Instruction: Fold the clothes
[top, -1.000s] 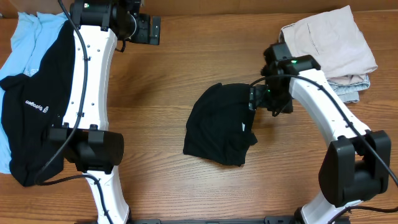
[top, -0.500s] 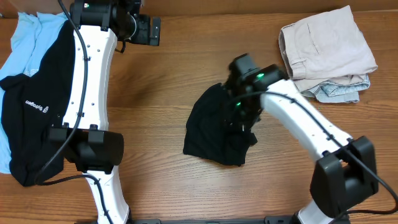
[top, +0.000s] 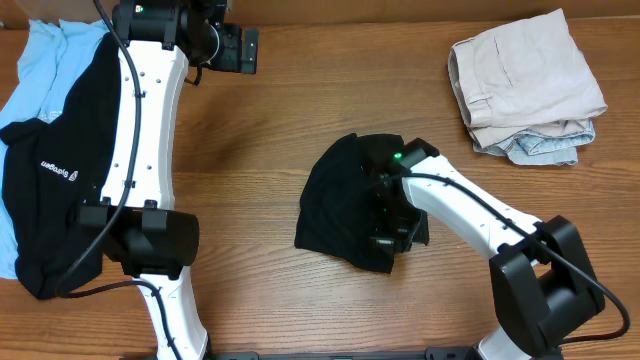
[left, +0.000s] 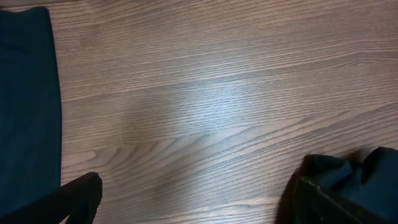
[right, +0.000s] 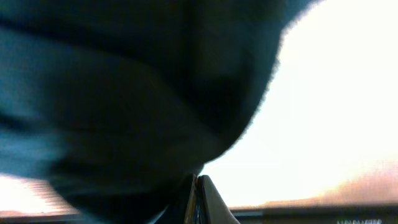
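Note:
A black garment (top: 340, 200) lies folded into a compact bundle in the middle of the wooden table (top: 250, 150). My right gripper (top: 386, 232) is down on the bundle's right part, fingers shut together. In the right wrist view the shut gripper (right: 197, 186) points into blurred black cloth (right: 124, 93) that fills most of the frame; I see no cloth between the fingers. My left gripper (top: 250, 48) hangs at the far side of the table, open. Its view shows bare wood between the wide-apart fingertips (left: 87, 186), with dark cloth (left: 25, 93) at the left edge.
A folded beige garment (top: 525, 75) rests on a pale blue one (top: 550, 148) at the far right. At the left edge lies a heap with a black shirt with white print (top: 50, 180) over a light blue garment (top: 40, 70).
My right arm has swung from the garment's right edge toward me and onto the bundle, and its gripper has gone from open to shut. The left arm has not moved.

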